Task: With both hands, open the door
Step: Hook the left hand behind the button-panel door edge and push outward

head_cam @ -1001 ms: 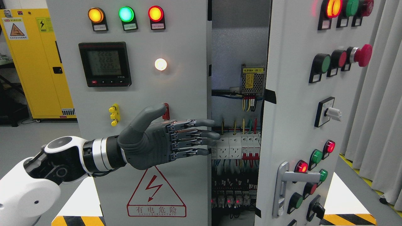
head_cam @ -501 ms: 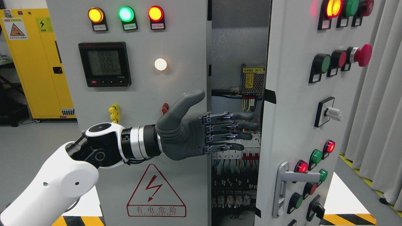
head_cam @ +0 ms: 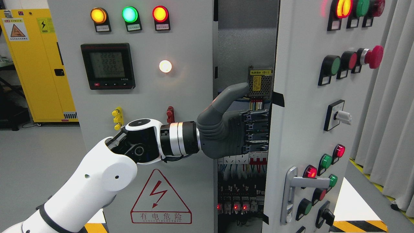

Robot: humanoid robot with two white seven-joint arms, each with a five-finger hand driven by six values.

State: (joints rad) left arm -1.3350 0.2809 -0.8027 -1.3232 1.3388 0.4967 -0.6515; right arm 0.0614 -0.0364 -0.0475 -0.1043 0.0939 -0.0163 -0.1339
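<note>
The left robot hand [head_cam: 231, 129], dark grey with a white forearm, reaches from the lower left into the gap between the two grey metal cabinet doors. Its thumb points up and its fingers [head_cam: 257, 131] run flat to the right, their tips hidden behind the inner edge of the right grey door [head_cam: 300, 97]; whether they curl around that edge cannot be told. That door stands ajar, swung toward the camera, carrying red and green push buttons and a silver lever handle [head_cam: 292, 189] near its lower left. The left grey door [head_cam: 145, 97] looks closed, bearing a black digital meter [head_cam: 108, 66] and a red triangular warning sign [head_cam: 160, 199]. Wired breakers [head_cam: 241, 160] show in the opening.
</note>
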